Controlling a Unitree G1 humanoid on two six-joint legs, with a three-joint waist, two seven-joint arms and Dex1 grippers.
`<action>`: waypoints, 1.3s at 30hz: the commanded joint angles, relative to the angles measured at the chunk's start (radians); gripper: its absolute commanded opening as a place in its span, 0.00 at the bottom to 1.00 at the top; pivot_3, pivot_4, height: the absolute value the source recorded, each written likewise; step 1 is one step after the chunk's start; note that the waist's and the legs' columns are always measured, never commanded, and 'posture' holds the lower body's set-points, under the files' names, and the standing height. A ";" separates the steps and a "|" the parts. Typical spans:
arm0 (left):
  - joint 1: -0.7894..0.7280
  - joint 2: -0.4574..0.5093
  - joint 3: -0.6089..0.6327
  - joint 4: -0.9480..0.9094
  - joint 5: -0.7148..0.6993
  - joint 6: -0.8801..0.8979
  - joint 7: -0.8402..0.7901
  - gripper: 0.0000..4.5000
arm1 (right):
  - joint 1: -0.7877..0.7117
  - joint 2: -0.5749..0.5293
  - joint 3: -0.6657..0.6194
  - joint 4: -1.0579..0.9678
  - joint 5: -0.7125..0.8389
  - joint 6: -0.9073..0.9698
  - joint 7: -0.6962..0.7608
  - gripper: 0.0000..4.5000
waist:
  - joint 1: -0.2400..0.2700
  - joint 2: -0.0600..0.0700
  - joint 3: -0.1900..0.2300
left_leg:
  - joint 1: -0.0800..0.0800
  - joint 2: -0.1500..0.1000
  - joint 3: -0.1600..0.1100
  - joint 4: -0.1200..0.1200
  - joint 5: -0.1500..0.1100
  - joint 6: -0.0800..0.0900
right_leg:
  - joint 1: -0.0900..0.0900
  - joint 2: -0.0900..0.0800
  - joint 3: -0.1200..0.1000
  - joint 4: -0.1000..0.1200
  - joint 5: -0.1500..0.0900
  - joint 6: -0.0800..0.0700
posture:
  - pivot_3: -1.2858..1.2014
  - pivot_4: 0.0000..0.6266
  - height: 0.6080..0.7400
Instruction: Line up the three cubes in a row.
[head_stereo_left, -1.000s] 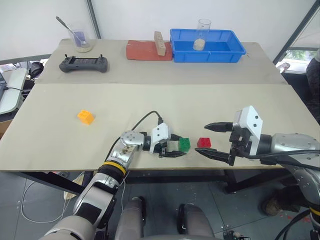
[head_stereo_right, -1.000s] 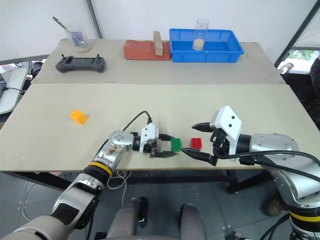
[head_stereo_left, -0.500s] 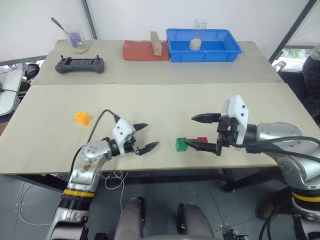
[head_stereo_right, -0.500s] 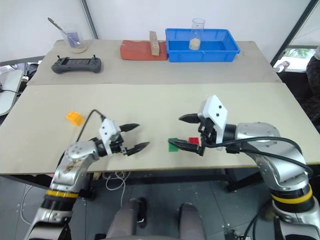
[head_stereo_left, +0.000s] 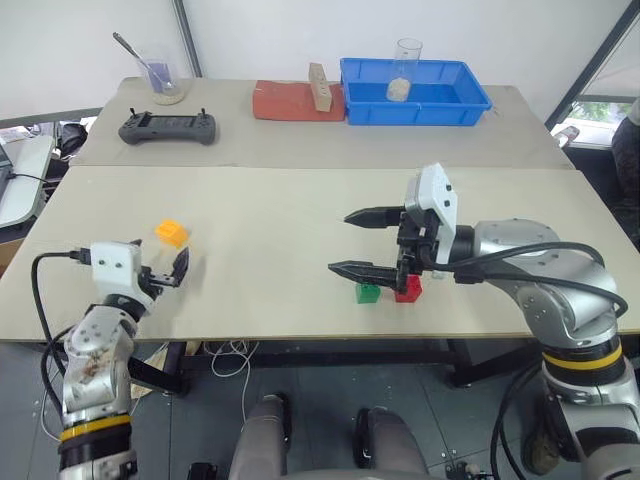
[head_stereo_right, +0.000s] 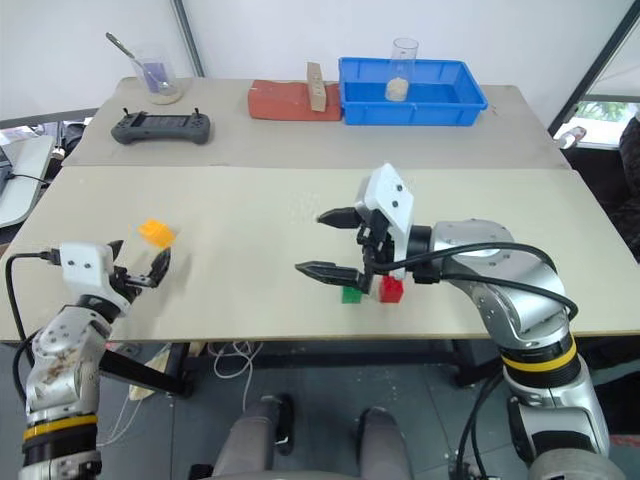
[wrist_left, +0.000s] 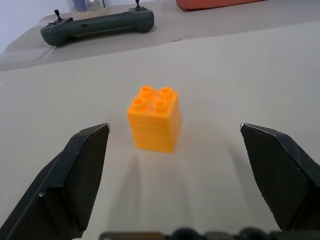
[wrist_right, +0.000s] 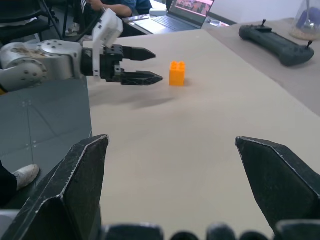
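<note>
Two cubes (head_stereo_left: 388, 291) near table edge (head_stereo_left: 300, 338).

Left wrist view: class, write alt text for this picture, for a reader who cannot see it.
An orange-yellow cube with a studded top stands on a tan table, centred ahead of the open left gripper, whose black fingers do not touch it. A dark handheld controller lies farther back.

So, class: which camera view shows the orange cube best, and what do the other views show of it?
The left wrist view: the orange cube sits centred and close, its four studs plain, between the open left tool fingers. Both eye views show it small and far off to the left. The right wrist view shows it distant, beside the left tool.
</note>
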 joint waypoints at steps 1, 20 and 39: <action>-0.072 0.045 0.001 0.116 -0.007 -0.046 -0.018 0.99 | -0.019 0.001 -0.011 -0.027 0.015 0.014 -0.007 1.00 | 0.000 0.000 0.000 | 0.000 0.000 0.000 0.000 0.000 0.000 | 0.000 0.000 0.000 0.000 0.000 0.000 | 0.52 0.24 1.00; -0.378 0.225 -0.099 0.749 0.010 -0.278 -0.358 0.30 | 0.058 -0.042 -0.053 -0.092 0.026 0.046 -0.049 1.00 | -0.005 -0.001 0.000 | -0.001 0.001 0.001 -0.002 0.000 0.000 | -0.002 0.000 0.000 -0.001 0.000 -0.001 | 0.52 0.24 1.00; -0.312 0.086 -0.562 0.095 -0.012 -0.150 -0.745 0.30 | 0.160 -0.186 -0.156 -0.175 0.061 0.040 0.009 1.00 | -0.006 -0.002 0.001 | -0.001 0.000 0.002 -0.002 0.000 0.000 | 0.002 0.001 0.001 -0.001 0.000 -0.001 | 0.52 0.24 1.00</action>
